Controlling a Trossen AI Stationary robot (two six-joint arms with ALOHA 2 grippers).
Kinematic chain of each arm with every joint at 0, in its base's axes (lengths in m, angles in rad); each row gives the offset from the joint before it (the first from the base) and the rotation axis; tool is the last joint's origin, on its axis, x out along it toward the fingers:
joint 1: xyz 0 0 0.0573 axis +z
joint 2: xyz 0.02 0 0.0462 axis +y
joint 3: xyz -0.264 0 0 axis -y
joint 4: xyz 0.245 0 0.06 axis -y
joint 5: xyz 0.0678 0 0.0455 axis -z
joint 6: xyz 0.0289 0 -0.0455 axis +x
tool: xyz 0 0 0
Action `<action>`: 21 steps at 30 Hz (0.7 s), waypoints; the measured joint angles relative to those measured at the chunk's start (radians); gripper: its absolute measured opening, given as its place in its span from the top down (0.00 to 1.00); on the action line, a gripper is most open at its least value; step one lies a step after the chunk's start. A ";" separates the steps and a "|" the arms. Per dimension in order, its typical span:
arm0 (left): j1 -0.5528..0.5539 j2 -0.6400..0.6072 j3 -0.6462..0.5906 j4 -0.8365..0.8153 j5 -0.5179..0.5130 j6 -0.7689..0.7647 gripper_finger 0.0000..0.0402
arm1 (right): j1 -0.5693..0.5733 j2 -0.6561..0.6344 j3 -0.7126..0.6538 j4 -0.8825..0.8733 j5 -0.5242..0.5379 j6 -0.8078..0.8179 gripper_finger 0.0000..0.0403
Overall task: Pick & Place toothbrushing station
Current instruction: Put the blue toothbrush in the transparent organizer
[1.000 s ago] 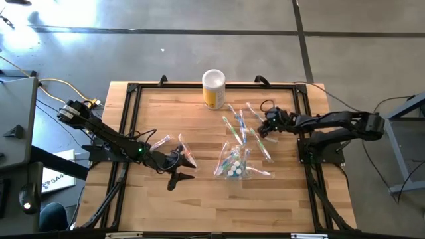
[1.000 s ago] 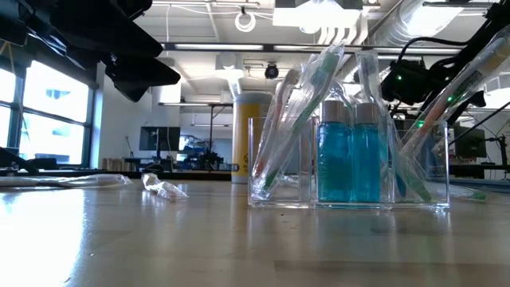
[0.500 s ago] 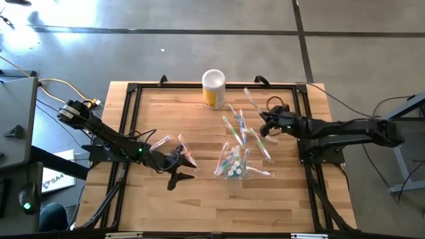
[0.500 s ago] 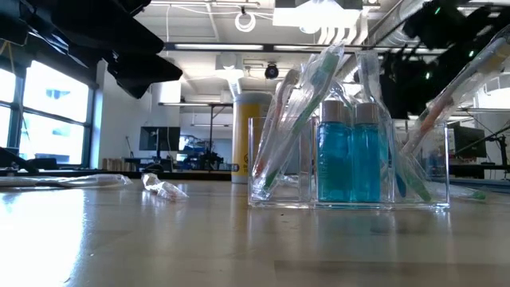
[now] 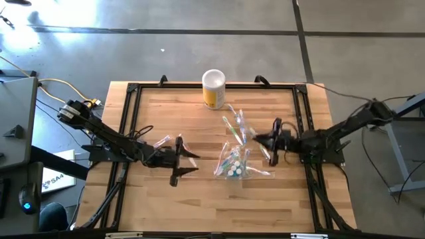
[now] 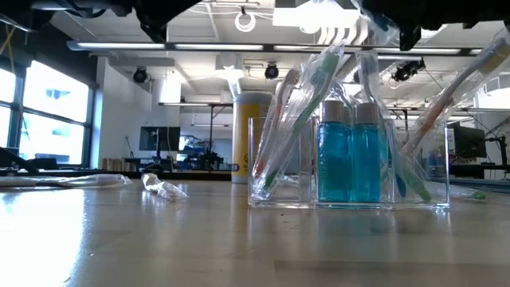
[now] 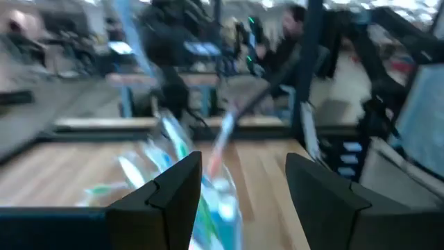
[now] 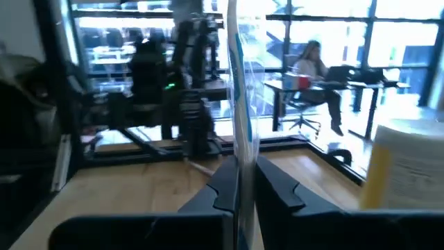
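A clear organizer (image 5: 232,163) stands mid-table and holds teal tubes with white caps (image 6: 348,159) and wrapped toothbrushes (image 6: 291,119). More wrapped toothbrushes (image 5: 236,126) lie on the table behind it. My right gripper (image 5: 263,140) is to the organizer's right, shut on one wrapped toothbrush (image 8: 236,90). My left gripper (image 5: 191,163) is to the organizer's left, open and empty, pointing at it; the organizer shows blurred between its fingers (image 7: 215,201). A wrapped toothbrush lies on the table beside my left gripper and also shows in the low view (image 6: 163,188). My right gripper pinches the wrapped toothbrush between its two fingers (image 8: 225,184). The fingers lie across it. From the held part (image 8: 241,156) the toothbrush rises straight past the fingers and out of the wrist view. Which end it has cannot be told.
A yellow canister with a white lid (image 5: 214,88) stands at the far edge. A black frame (image 5: 130,133) runs around the wooden table. One wrapped toothbrush (image 5: 265,153) lies just under my right gripper. A person sits at a desk in the room beyond (image 8: 312,69).
My right gripper has taken a wrapped toothbrush from the far pile, moved toward the near edge and turned, so the toothbrush now stands across its fingers. My left gripper has turned toward the organizer and risen.
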 joint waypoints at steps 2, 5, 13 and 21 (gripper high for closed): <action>0.001 0.018 0.001 0.044 -0.047 0.018 0.50 | 0.055 0.091 0.000 0.114 0.018 -0.039 0.96; 0.003 0.056 0.000 0.111 -0.119 0.037 0.50 | 0.118 0.222 0.000 0.323 -0.011 -0.130 0.96; 0.063 0.191 0.076 0.225 -0.128 0.054 0.50 | 0.157 0.503 0.013 0.647 -0.122 -0.180 0.96; 0.084 0.333 0.267 0.216 -0.023 0.192 0.50 | 0.125 0.685 0.129 0.627 -0.122 -0.192 0.96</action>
